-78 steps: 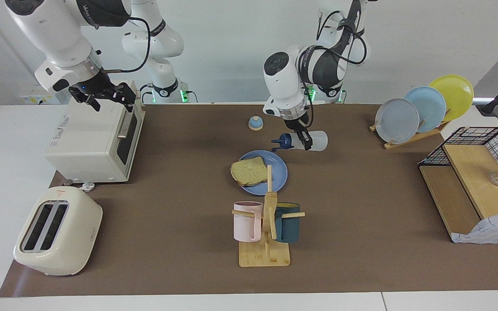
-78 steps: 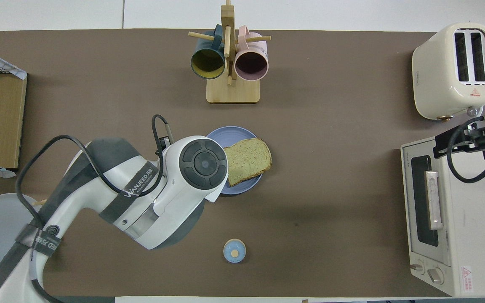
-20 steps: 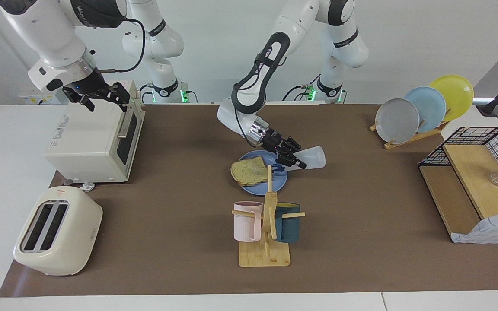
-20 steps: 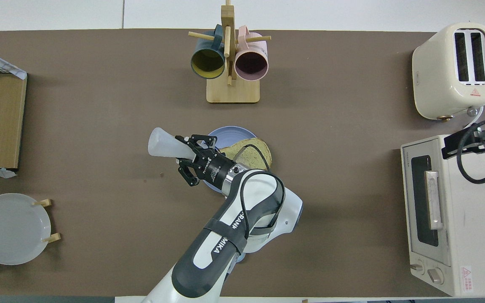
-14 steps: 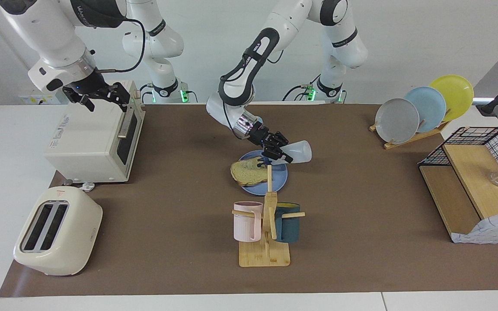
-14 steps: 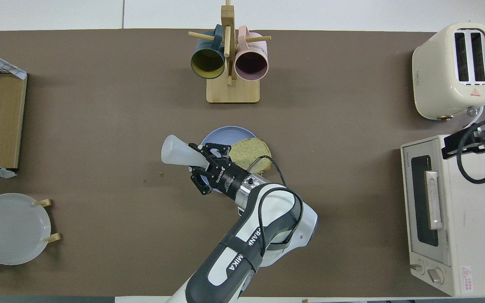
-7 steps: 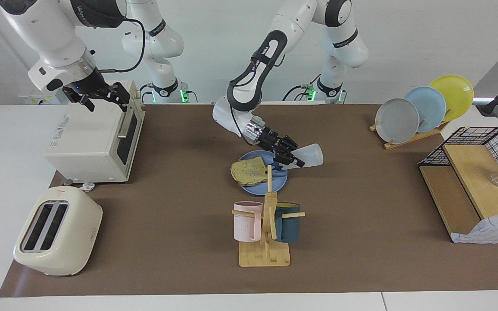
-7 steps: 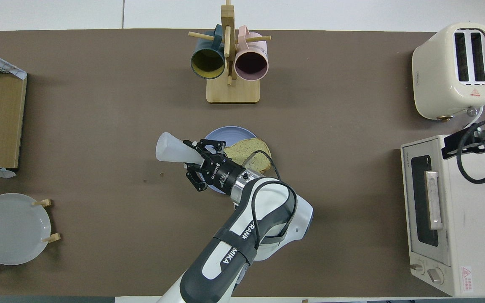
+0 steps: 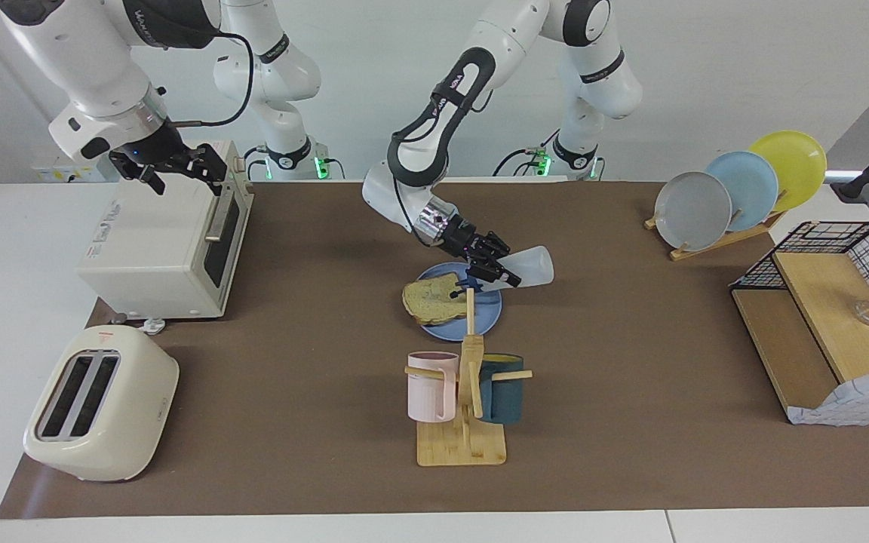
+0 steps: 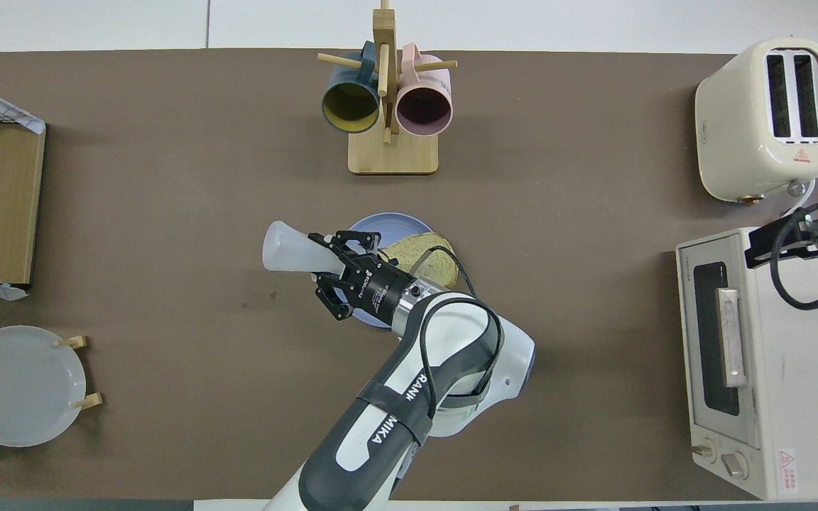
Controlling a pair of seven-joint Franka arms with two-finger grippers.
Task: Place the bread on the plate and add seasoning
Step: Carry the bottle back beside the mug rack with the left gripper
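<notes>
One bread slice (image 9: 433,295) lies on one blue plate (image 9: 484,317), frame centre. Left gripper (image 9: 496,270) fingers clamp one seasoning bottle (image 9: 529,267) over it; right gripper (image 9: 178,167), upper left, fingers spread, empty.

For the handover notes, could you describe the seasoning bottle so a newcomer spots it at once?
At mid-table lies the blue plate with the bread. Over it, the left gripper holds the seasoning bottle tipped: translucent white, unlike anything else nearby.
</notes>
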